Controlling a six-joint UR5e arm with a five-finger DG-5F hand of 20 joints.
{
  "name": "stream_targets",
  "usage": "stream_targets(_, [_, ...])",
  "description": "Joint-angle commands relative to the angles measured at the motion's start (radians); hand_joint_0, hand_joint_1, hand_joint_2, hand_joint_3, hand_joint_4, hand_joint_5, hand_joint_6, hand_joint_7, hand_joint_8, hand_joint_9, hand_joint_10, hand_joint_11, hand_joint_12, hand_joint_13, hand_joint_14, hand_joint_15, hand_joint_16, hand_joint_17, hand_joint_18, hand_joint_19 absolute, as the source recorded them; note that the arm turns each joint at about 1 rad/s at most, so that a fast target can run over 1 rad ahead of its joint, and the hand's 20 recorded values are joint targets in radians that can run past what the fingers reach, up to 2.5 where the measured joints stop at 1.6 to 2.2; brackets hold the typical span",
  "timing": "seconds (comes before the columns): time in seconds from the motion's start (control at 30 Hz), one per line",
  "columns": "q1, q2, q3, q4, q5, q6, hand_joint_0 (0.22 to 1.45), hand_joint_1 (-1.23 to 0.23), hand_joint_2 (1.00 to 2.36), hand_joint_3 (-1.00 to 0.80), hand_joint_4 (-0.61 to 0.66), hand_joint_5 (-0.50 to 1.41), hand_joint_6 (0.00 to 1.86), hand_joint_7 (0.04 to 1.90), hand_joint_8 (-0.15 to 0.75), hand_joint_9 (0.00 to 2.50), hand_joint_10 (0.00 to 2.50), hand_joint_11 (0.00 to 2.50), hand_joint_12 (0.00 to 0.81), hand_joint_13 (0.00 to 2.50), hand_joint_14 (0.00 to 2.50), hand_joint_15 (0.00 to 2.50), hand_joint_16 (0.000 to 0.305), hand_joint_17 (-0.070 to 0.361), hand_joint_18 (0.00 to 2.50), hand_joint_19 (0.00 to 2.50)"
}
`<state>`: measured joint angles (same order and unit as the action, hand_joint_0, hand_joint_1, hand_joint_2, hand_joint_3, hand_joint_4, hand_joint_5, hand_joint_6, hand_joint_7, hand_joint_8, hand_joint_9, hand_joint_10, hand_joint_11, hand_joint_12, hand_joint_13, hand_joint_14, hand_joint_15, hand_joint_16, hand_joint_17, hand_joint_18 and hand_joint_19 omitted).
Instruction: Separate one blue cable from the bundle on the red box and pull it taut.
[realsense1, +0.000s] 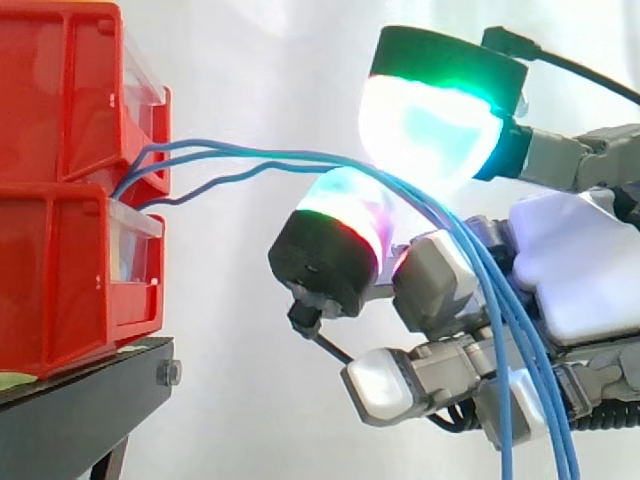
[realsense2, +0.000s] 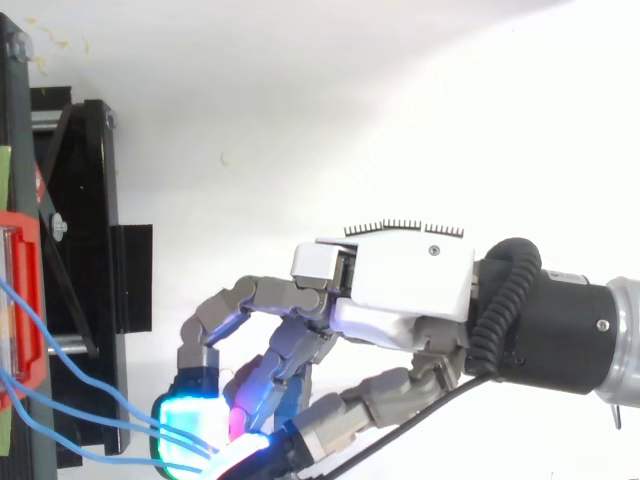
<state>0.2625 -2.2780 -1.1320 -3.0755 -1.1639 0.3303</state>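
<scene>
From the side, three blue cables (realsense1: 290, 155) leave the red box (realsense1: 70, 200) and run rightward, lengthwise toward the hand (realsense1: 580, 270). They pass between curled fingers (realsense1: 430, 120) that look closed on the whole bundle, then drop. From above, they converge from the left between the glowing pads (realsense2: 187, 428); no writing is legible.

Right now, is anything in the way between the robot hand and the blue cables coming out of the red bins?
Nothing visible. The thin blue cables run free from the stacked red plastic bins straight to the hand, whose curled fingers pinch them all together.
</scene>
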Motion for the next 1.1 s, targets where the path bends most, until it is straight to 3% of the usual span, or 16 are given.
stream_targets(0.0, [0.000, 0.000, 0.000, -0.014, -0.010, 0.007, 0.52, -0.78, 1.00, -0.50, 0.12, -0.20, 0.88, 0.95, 0.361, 1.04, 0.01, 0.77, 0.353, 0.93, 0.01, 0.50, 0.042, 0.095, 1.09, 0.61])
stream_targets(0.3, [0.000, 0.000, 0.000, -0.032, -0.025, 0.018, 0.50, -0.57, 1.00, -0.50, 0.13, -0.18, 0.86, 1.00, 0.380, 1.11, 0.02, 0.77, 0.369, 0.95, 0.01, 0.51, 0.045, 0.101, 1.14, 0.64])
stream_targets(0.43, [0.000, 0.000, 0.000, -0.039, -0.045, 0.023, 0.59, -0.66, 1.00, -0.49, 0.08, -0.18, 0.86, 1.02, 0.358, 1.10, 0.01, 0.78, 0.349, 0.94, 0.01, 0.52, 0.041, 0.091, 1.10, 0.67])
stream_targets(0.53, [0.000, 0.000, 0.000, -0.040, -0.045, 0.026, 0.62, -0.73, 1.01, -0.39, 0.05, -0.18, 0.86, 1.03, 0.349, 1.08, 0.02, 0.78, 0.343, 0.94, 0.01, 0.51, 0.040, 0.090, 1.10, 0.67])
stream_targets(0.73, [-0.002, 0.000, 0.002, -0.042, -0.062, 0.039, 0.66, -0.81, 1.01, -0.36, 0.00, -0.20, 0.88, 0.96, 0.333, 1.01, 0.01, 0.78, 0.344, 0.94, 0.01, 0.51, 0.040, 0.089, 1.09, 0.65])
stream_targets(0.8, [0.000, 0.000, 0.002, -0.040, -0.054, 0.046, 0.68, -0.82, 1.01, -0.40, -0.01, -0.20, 0.88, 0.96, 0.329, 1.01, 0.01, 0.77, 0.340, 0.94, 0.01, 0.50, 0.039, 0.088, 1.09, 0.64])
stream_targets(0.97, [-0.003, 0.000, 0.002, -0.054, -0.076, 0.053, 0.72, -0.82, 1.00, -0.49, 0.00, -0.21, 0.88, 0.91, 0.319, 0.99, 0.01, 0.78, 0.336, 0.94, 0.01, 0.50, 0.038, 0.086, 1.08, 0.63])
stream_targets(1.07, [-0.005, 0.000, 0.002, -0.057, -0.088, 0.059, 0.64, -0.76, 1.00, -0.50, 0.05, -0.20, 0.87, 0.92, 0.331, 1.02, 0.02, 0.78, 0.333, 0.94, 0.01, 0.52, 0.038, 0.086, 1.08, 0.65])
